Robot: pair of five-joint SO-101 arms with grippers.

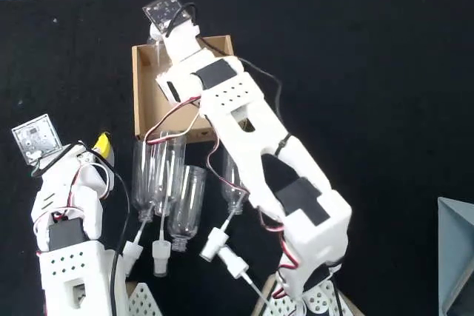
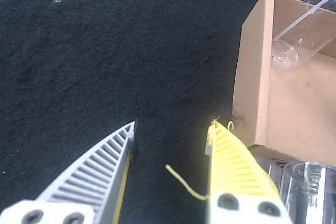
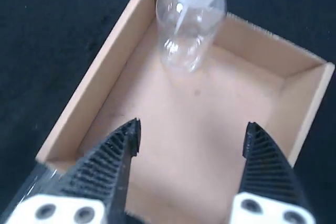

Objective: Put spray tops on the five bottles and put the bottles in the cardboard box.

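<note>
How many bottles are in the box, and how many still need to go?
Done: one capped bottle leans in the cardboard box. In hand: nothing; right gripper and left gripper are open. To do: four bottles on the table, spray tops by their necks.

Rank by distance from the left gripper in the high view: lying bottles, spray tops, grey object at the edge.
1. Lying bottles, right beside the left gripper.
2. Spray tops, just past the bottles' necks.
3. Grey object, far across at the right edge.
</note>
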